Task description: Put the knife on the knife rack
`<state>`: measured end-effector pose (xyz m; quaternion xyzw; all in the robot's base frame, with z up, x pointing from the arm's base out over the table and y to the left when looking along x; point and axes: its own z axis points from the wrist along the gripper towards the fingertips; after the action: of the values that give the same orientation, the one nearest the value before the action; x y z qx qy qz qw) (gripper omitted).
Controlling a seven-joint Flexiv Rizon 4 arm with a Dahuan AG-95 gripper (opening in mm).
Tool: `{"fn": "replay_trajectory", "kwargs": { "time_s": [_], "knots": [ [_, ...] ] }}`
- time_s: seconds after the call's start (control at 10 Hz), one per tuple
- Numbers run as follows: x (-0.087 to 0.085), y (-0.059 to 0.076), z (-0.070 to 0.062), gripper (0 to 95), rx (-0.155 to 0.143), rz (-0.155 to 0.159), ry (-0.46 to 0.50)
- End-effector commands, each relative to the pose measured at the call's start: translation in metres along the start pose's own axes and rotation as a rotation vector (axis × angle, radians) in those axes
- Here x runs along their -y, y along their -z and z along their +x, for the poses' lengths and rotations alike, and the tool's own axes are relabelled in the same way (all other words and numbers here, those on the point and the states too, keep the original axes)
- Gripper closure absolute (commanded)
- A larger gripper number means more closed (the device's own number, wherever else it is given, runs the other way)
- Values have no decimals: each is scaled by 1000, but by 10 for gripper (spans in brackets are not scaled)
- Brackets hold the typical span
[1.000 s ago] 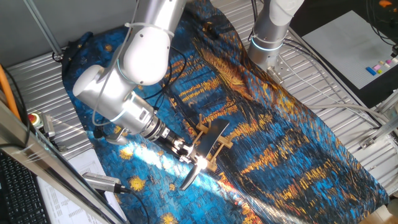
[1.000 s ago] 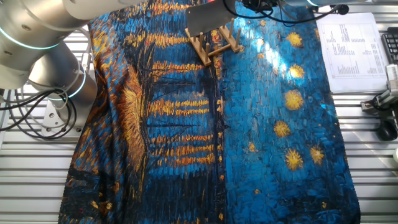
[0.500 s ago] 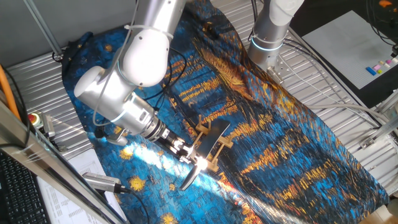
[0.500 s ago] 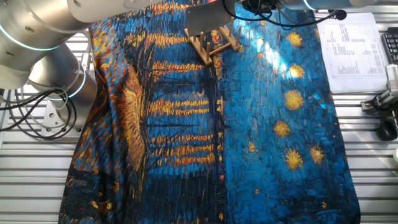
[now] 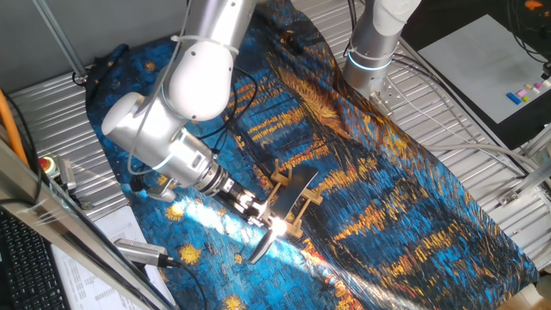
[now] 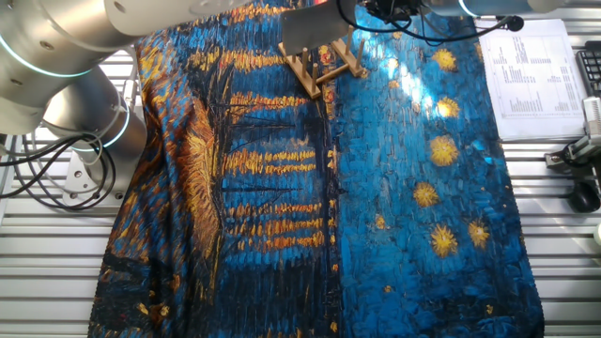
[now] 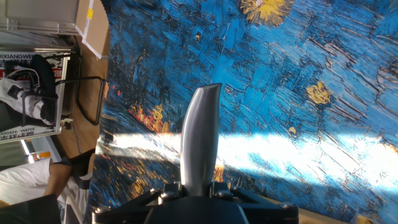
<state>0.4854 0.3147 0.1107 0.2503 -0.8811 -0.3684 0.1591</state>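
The knife (image 5: 293,191) stands on edge with its broad dull-grey blade in the light-brown wooden knife rack (image 5: 294,229). Its silvery handle (image 5: 263,248) sticks out toward the front. My gripper (image 5: 265,213) is shut on the knife where the handle meets the blade. In the hand view the handle (image 7: 199,137) runs out from between my fingers (image 7: 168,186), and the gripper (image 7: 194,186) is closed on it. In the other fixed view the blade (image 6: 315,28) stands over the rack (image 6: 331,68) at the top edge. Whether the blade rests fully in a slot is hidden.
A blue and orange painted cloth (image 5: 387,172) covers the table. The arm's base (image 5: 374,52) stands at the back. Papers (image 6: 531,66) lie to the right of the cloth. A black tool (image 6: 577,150) lies beside them. Metal slats (image 6: 56,253) border the cloth.
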Motion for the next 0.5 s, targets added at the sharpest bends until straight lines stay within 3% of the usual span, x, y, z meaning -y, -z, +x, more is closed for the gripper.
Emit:
{"fn": "replay_trajectory", "kwargs": {
  "time_s": [0.1, 0.5],
  "knots": [
    [2, 0, -1, 950, -2, -3, 2],
    [6, 3, 1, 950, 1, -20, 2]
  ]
}}
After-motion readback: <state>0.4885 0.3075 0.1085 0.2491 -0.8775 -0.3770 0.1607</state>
